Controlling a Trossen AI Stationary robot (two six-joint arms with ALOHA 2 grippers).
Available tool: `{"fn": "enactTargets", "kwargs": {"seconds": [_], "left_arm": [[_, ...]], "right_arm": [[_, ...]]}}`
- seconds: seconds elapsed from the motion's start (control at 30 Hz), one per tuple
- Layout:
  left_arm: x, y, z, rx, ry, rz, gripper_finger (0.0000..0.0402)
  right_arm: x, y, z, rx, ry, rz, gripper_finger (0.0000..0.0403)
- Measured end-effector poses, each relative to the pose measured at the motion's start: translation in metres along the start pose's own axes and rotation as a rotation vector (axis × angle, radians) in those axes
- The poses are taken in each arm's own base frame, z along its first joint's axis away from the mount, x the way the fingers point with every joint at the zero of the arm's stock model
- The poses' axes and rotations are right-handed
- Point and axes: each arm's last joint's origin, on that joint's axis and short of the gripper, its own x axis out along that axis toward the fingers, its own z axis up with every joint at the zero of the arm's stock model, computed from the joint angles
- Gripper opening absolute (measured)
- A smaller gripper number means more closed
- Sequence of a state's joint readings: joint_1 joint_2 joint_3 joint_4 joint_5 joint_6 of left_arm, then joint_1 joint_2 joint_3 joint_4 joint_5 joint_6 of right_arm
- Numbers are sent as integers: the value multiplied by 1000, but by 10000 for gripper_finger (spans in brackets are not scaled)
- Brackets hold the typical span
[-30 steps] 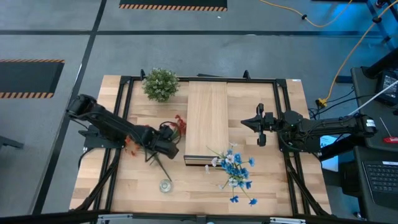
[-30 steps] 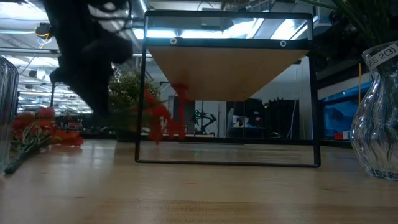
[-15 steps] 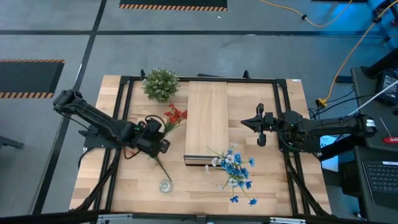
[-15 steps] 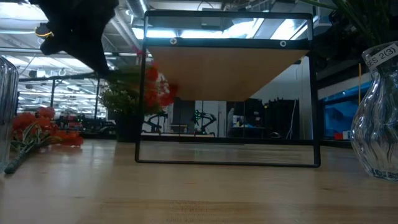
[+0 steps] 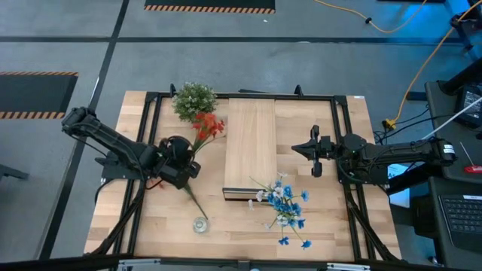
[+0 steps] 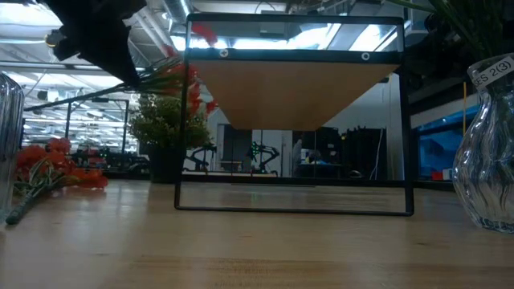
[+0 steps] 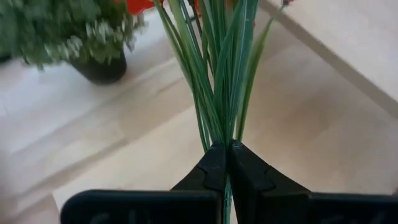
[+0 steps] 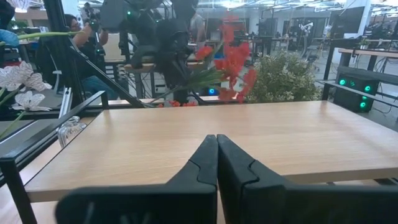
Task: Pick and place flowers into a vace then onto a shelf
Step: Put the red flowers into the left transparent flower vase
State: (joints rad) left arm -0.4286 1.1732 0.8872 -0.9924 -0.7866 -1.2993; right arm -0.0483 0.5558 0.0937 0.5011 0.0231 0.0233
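Observation:
My left gripper (image 5: 183, 164) is shut on a red-orange flower spray (image 5: 207, 126) above the table's left half, left of the pale wood shelf (image 5: 250, 150). The spray's blooms (image 6: 189, 74) show high in the low view. Its bare stem (image 5: 193, 197) runs down toward a small glass vase (image 5: 199, 223) near the front edge; whether it touches the vase I cannot tell. Blue and white flowers (image 5: 285, 207) stand in a glass vase by the shelf's front end. My right gripper (image 8: 216, 163) waits shut at the shelf's right side (image 5: 312, 150). My left gripper pinches the spray's bundle of green stems and leaves (image 7: 221, 134) between its two fingertips, below the blooms. The fingers come slanting down from the table's left. The spray is lifted and tilted, with its blooms up toward the far edge and its bare stem end trailing down toward the near edge.
A round bushy green-white plant (image 5: 194, 100) stands at the far edge, close to the held blooms. More red-orange flowers (image 6: 56, 164) lie on the table under the left arm. A larger glass vase (image 6: 486, 172) stands close to the low camera. A black metal frame (image 5: 154, 98) rims the table.
My left gripper has risen and drawn back toward the table's left, staying shut on the spray. The spray has tipped: its blooms have swung up and toward the far edge, near the bushy plant, while its bare stem end stays by the small vase.

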Motion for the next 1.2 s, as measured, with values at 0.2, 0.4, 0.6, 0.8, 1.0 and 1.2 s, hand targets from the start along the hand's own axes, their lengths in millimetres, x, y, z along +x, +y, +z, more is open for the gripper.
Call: {"fn": "enactTargets", "kwargs": {"seconds": [0.2, 0.4, 0.6, 0.8, 1.0, 1.2], "left_arm": [[-19, -9, 8, 101, -165, -35, 3], [-48, -17, -5, 190, -424, -108, 3], [-63, -27, -21, 244, -436, -208, 3], [-70, -52, -34, 379, -406, -325, 3], [-67, -80, -36, 524, -375, -455, 3], [-81, -101, -26, 674, -466, -701, 3]], "right_arm": [[0, 0, 0, 1, 1, 0, 0], [0, 0, 0, 7, 2, 0, 0], [0, 0, 0, 25, 2, 0, 0], [0, 0, 0, 28, 5, 5, 0], [0, 2, 0, 29, 6, 78, 0], [0, 2, -1, 51, 9, 80, 0]]}}
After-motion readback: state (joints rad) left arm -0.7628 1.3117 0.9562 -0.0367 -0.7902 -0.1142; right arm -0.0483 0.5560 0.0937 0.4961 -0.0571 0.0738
